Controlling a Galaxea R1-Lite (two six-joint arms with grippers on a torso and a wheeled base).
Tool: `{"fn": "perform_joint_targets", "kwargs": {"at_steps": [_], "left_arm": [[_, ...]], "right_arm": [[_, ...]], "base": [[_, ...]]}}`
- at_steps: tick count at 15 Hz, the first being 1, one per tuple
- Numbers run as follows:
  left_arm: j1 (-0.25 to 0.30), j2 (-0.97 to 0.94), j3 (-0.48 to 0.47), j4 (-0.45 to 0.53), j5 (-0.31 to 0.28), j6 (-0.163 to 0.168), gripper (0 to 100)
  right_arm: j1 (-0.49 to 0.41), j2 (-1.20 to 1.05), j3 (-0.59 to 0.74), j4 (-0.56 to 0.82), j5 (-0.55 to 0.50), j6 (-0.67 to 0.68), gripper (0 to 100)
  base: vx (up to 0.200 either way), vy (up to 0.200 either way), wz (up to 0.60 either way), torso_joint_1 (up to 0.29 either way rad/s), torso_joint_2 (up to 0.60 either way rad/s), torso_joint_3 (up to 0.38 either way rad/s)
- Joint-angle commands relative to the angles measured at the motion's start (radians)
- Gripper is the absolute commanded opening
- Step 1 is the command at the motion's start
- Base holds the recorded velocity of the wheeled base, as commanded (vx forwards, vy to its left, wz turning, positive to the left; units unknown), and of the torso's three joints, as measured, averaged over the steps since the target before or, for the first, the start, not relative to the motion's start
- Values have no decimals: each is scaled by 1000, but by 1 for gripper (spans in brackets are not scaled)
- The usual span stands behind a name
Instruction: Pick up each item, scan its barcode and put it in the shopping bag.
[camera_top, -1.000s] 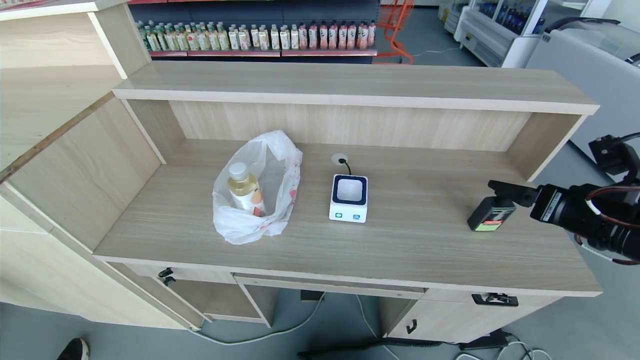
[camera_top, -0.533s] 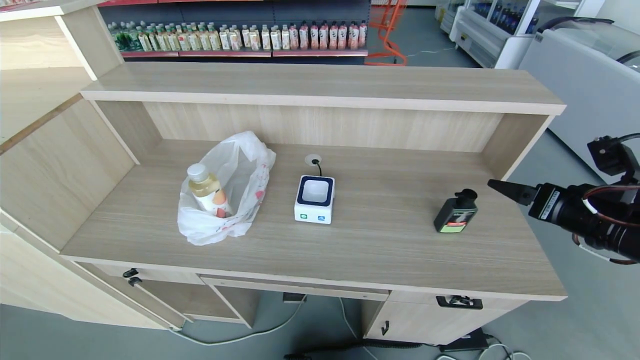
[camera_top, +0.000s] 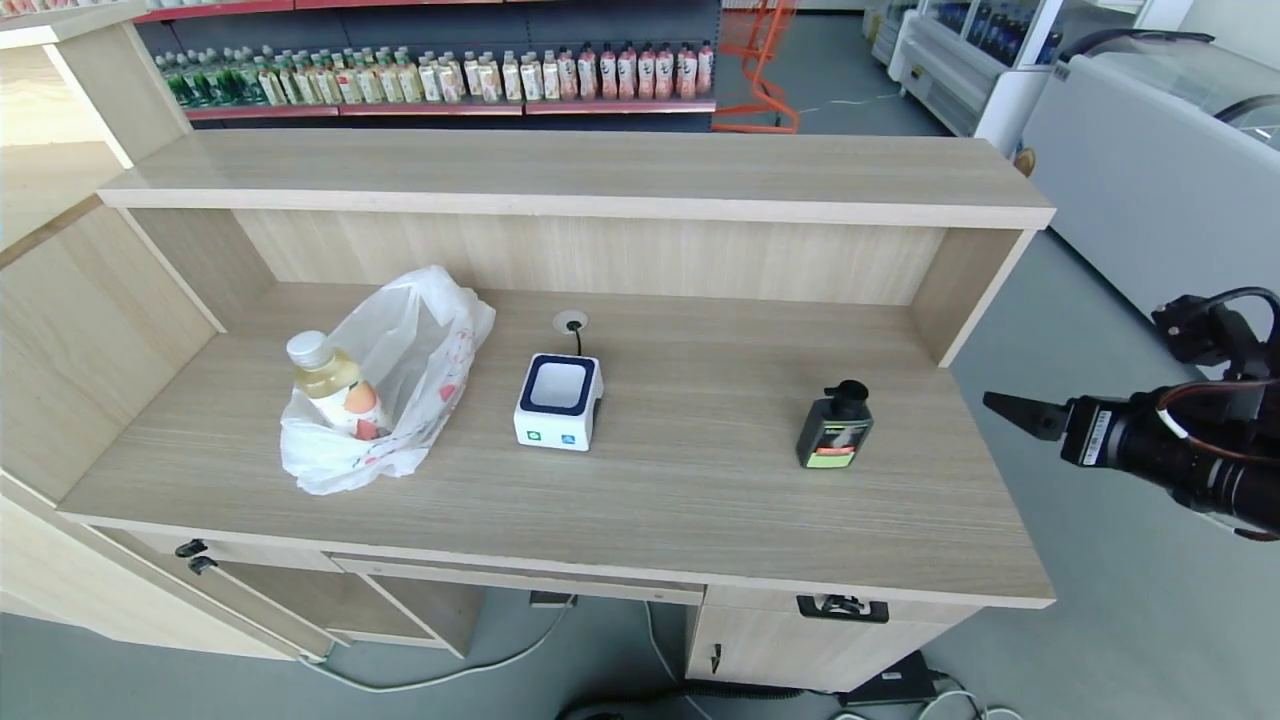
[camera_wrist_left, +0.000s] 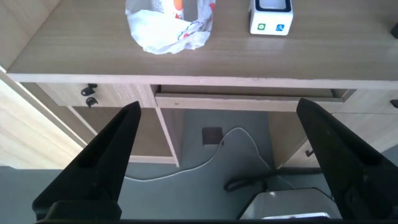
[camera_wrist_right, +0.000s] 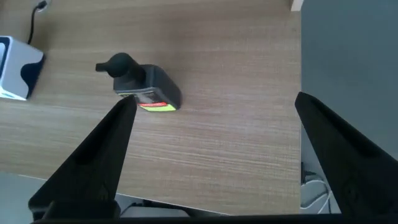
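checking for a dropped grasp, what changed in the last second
The right gripper has drawn back from the pump bottle and is now off the end of the counter, open. The head camera shifted too. Pump bottle, scanner and shopping bag stayed put.

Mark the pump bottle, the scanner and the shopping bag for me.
pump bottle (camera_top: 835, 442): head view, on its front label.
scanner (camera_top: 557, 387): head view, on its dark top window.
shopping bag (camera_top: 422, 333): head view, on its bare plastic wall.

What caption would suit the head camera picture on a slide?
Checkout counter: drink bottle in shopping bag, scanner mid-counter, dark pump bottle upright to its right, right gripper off the counter's end.
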Motion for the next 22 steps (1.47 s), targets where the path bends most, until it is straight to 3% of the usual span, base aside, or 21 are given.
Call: {"fn": "perform_joint_targets", "kwargs": {"at_steps": [1,3,6,9,16,22], "left_arm": [[-1,1,0,1,0,-1,100],[-1,1,0,1,0,-1,100],[-1,1,0,1,0,-1,100],[-1,1,0,1,0,-1,100],[-1,1,0,1,0,-1,100],[-1,1,0,1,0,1,100]], "right_arm": [[-12,74,-7,4,1,-129,100],[-11,92,-47,99,1,-274,100],[63,132,-259,400,-14,-351,100],[92,238,-401,413,-17,-484,100],[140,376,-449,409,-20,-728,100],[186,474,-539,406,-17,-777,100]], "base": [[0,0,0,0,0,0],[0,0,0,0,0,0],[0,0,0,0,0,0],[0,0,0,0,0,0],[0,0,0,0,0,0],[0,0,0,0,0,0]]}}
